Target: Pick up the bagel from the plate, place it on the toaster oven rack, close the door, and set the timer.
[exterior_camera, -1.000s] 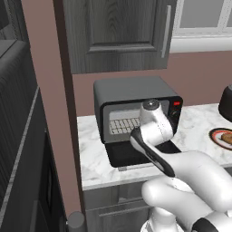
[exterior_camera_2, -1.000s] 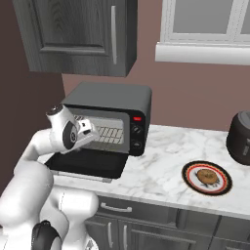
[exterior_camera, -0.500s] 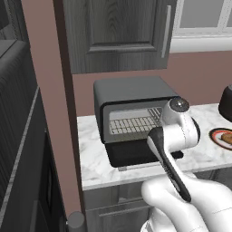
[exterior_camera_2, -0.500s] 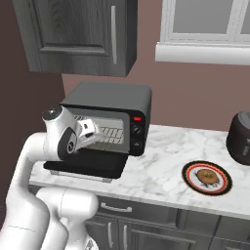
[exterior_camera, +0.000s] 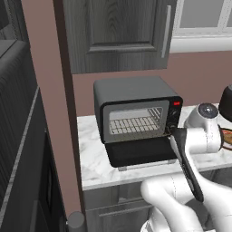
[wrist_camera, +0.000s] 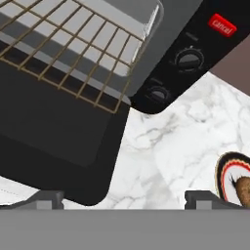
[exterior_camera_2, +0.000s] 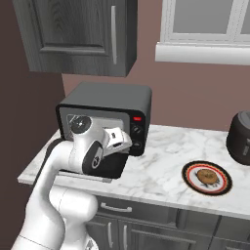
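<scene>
A white marble-patterned table (exterior_camera_2: 161, 166) is seen carrying a black box-shaped toaster oven (exterior_camera: 136, 113) towards its left end, close to the back edge. The wide black rectangular flap door (exterior_camera: 140, 154) is folded down flat in front of the oven's mouth, reaching towards the front edge of the table. Inside the cavity, the brass-coloured metal wire rack (exterior_camera: 133, 124) is seen lying level and bare. A dark rounded appliance (exterior_camera_2: 240, 137) is seen at the right end of the table. The round flat plate with an orange-red rim (exterior_camera_2: 207, 177) is set on the table well to the right of the oven, near the front edge. The small round golden-brown bagel (exterior_camera_2: 207, 175) is seen resting at the plate's centre. The end effector (exterior_camera_2: 122, 142) is held open and empty over the lowered door, just in front of the oven's two dark round control knobs (wrist_camera: 188, 60).
</scene>
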You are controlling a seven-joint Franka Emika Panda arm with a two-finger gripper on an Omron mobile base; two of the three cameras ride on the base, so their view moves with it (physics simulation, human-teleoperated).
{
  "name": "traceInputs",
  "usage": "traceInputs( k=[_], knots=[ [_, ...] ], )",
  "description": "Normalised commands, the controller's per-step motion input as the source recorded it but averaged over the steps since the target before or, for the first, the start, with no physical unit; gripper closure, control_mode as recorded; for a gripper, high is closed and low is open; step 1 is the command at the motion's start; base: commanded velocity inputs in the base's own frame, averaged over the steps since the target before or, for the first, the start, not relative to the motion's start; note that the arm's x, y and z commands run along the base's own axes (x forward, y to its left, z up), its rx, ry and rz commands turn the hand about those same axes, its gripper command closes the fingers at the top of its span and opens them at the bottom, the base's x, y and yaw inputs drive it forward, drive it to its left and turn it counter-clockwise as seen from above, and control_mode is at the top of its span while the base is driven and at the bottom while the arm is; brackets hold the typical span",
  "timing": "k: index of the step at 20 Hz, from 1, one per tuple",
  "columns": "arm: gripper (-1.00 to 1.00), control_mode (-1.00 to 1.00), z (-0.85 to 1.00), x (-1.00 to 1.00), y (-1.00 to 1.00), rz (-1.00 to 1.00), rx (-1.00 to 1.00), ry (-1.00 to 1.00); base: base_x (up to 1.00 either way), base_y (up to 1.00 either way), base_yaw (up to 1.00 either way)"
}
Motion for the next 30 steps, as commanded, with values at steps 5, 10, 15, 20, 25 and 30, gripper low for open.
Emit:
traceInputs(
  k=[5,10,15,20,25,30],
  knots=[
    [-1.00,-1.00,0.00,0.04,-0.87,-0.10,0.00,0.00,0.00,0.00,0.00],
    [-1.00,-1.00,0.00,0.24,-0.75,-0.12,0.00,0.04,0.00,0.00,0.00],
    [-1.00,-1.00,0.00,0.40,-0.76,-0.09,0.00,0.05,0.00,0.00,0.00],
    [-1.00,-1.00,0.00,0.43,-0.74,-0.08,0.00,0.08,0.00,0.00,0.00],
    [-1.00,-1.00,-0.01,0.28,-0.70,-0.05,0.00,0.12,0.00,0.00,0.00],
    [-1.00,-1.00,-0.19,0.09,-0.61,0.00,0.00,0.10,0.00,0.00,0.00]
  ],
)
